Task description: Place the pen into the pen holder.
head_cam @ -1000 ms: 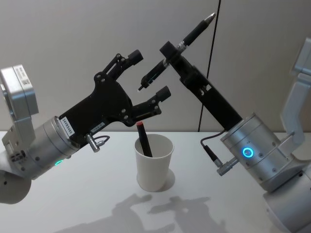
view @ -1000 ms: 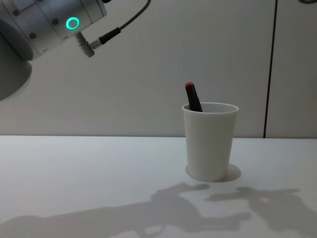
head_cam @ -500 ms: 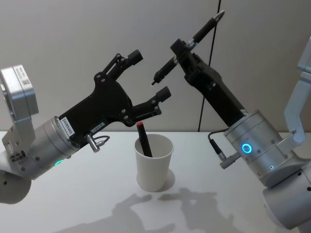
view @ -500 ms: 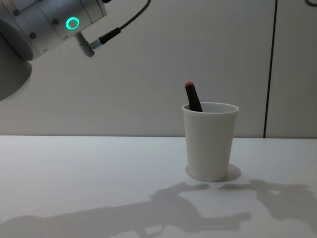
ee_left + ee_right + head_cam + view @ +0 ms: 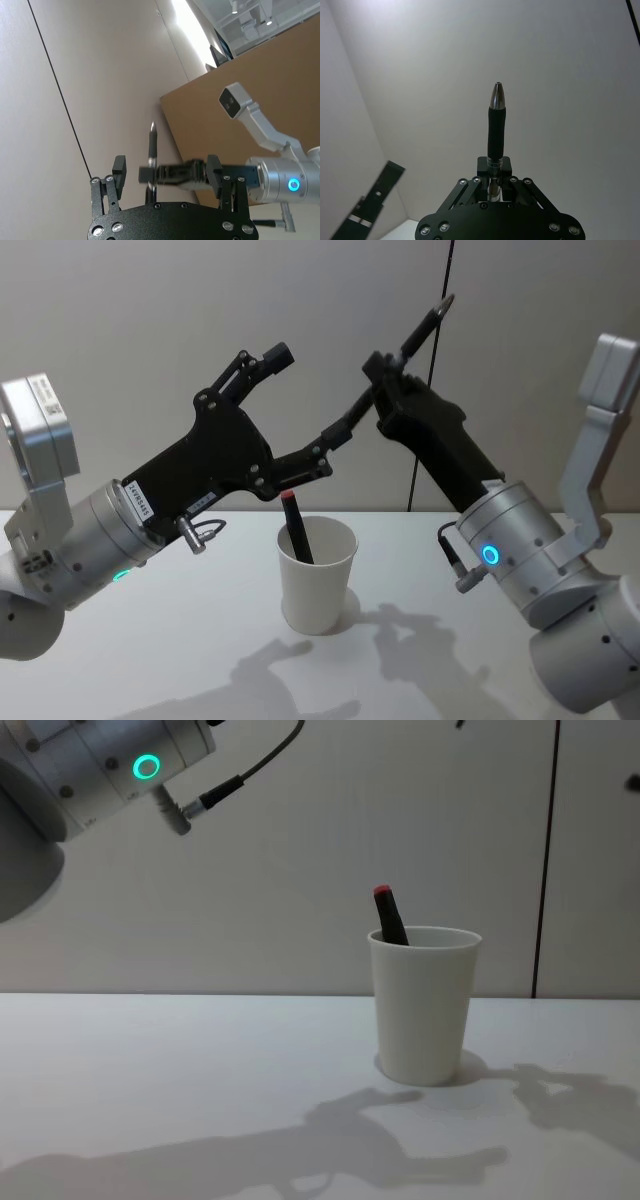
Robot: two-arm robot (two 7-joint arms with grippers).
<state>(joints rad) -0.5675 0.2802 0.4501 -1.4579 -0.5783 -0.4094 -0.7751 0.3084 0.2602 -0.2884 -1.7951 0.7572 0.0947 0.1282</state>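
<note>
Head view: two black robot grippers are raised above a white table [image 5: 150,640]. The left gripper [image 5: 300,405] has its fingers spread wide and holds nothing, hovering above and behind the pen holder [image 5: 317,575], a white paper cup standing upright on the table. A dark pen with a red end [image 5: 296,529] already leans inside the cup. The right gripper [image 5: 385,385] is pinched on a black pen [image 5: 395,365], held high, up and to the right of the cup. The pen's long axis runs diagonally, its metal tip toward the upper right and its other end down toward the left gripper's lower finger.

Left wrist view: the left gripper's two fingers stand well apart, and between them, farther off, the pen [image 5: 152,155] appears upright, clamped near its middle by the right gripper [image 5: 170,175].

Right wrist view: the pen [image 5: 496,125] rises straight out of the closed jaws, silver tip [image 5: 497,95] pointing away from the wrist.

Chest view: the cup [image 5: 424,1005] stands alone on the table, the red-ended pen [image 5: 388,915] poking above its rim.

The pen is probably light, stiff and smooth, so a mid-barrel grip suits it. The paper cup looks light and easily tipped.
</note>
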